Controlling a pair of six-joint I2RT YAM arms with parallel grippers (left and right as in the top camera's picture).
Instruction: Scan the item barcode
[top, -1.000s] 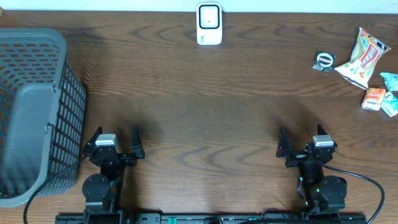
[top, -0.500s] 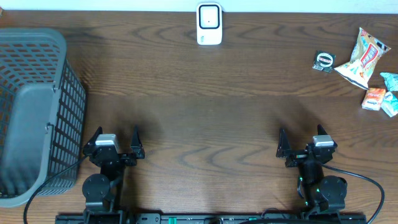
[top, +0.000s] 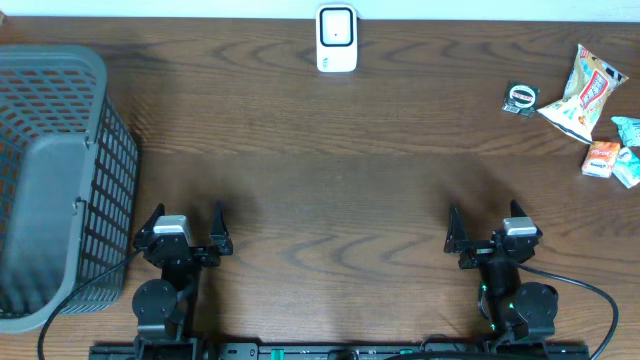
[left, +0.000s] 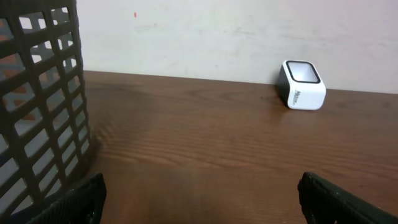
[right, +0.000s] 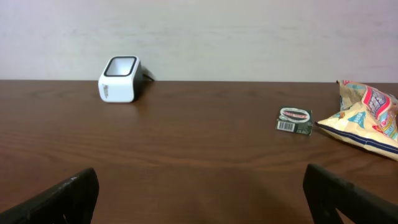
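Observation:
The white barcode scanner (top: 337, 38) stands at the table's far edge, and it also shows in the left wrist view (left: 303, 93) and the right wrist view (right: 119, 79). Items lie at the far right: a small dark green packet (top: 520, 98) (right: 295, 121), a colourful snack bag (top: 582, 92) (right: 367, 118), an orange packet (top: 601, 158) and teal packets (top: 627, 150). My left gripper (top: 189, 214) (left: 200, 199) and right gripper (top: 485, 214) (right: 202, 196) rest near the front edge, both open and with nothing between their fingers, far from the items.
A grey mesh basket (top: 50, 180) (left: 37, 106) fills the left side, close to the left arm. A black cable (top: 590, 300) loops from the right arm's base.

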